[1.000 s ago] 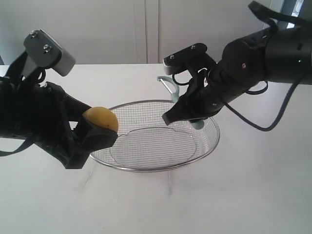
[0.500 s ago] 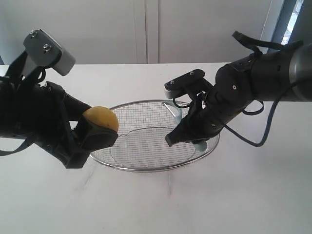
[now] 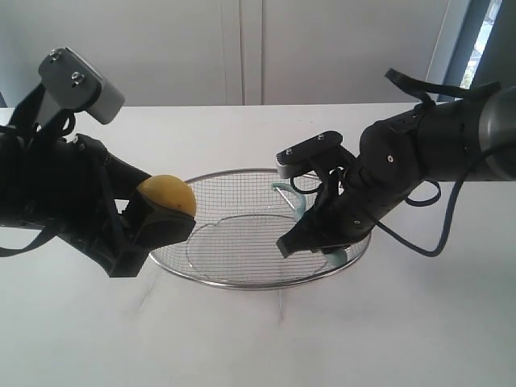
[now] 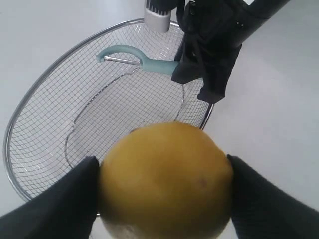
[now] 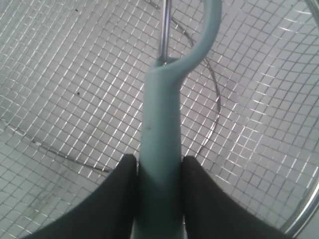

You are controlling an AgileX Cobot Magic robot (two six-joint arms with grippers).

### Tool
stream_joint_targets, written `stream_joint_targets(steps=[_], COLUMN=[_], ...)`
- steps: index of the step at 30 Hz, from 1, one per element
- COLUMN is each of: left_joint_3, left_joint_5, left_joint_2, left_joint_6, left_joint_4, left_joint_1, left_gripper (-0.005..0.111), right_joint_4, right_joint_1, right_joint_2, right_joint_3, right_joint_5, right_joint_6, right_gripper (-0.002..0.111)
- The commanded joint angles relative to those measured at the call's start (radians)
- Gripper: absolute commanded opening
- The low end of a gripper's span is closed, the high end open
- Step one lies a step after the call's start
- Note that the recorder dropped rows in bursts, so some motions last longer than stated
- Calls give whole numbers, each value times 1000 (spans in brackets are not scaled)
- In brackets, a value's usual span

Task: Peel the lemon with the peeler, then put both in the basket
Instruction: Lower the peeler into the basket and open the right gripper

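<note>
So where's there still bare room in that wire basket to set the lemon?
The basket is bare mesh in its middle and the half nearest the lemon, bordered by rim and peeler. The table in front is bare too. Crowded: the side where the right gripper holds the peeler inside the basket, and the rim by the left gripper.

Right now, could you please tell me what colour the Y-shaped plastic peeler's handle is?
The plastic peeler's handle is pale teal-green, clearest in the right wrist view.

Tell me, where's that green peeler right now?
On the right of the exterior view, the peeler sits clamped in the right gripper, low inside the basket, opposite the held lemon.
</note>
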Motion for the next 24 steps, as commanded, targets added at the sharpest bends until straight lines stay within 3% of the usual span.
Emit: stream_joint_targets(steps=[1, 21, 24], left_joint_3=[1, 1, 1], left_joint_5=[-2, -2, -2], left_joint_2=[-12, -12, -12], left_joint_6=[-2, -2, -2], left_joint_4=[-20, -20, -20], left_joint_1=[2, 2, 2], left_gripper=[0, 0, 0], right_joint_4=[0, 0, 0], right_joint_1=[-6, -6, -6], right_joint_2=[2, 91, 91], right_joint_3=[6, 6, 6], right_joint_5=[-23, -122, -122], right_joint_6=[1, 1, 1], right_gripper=[0, 0, 6])
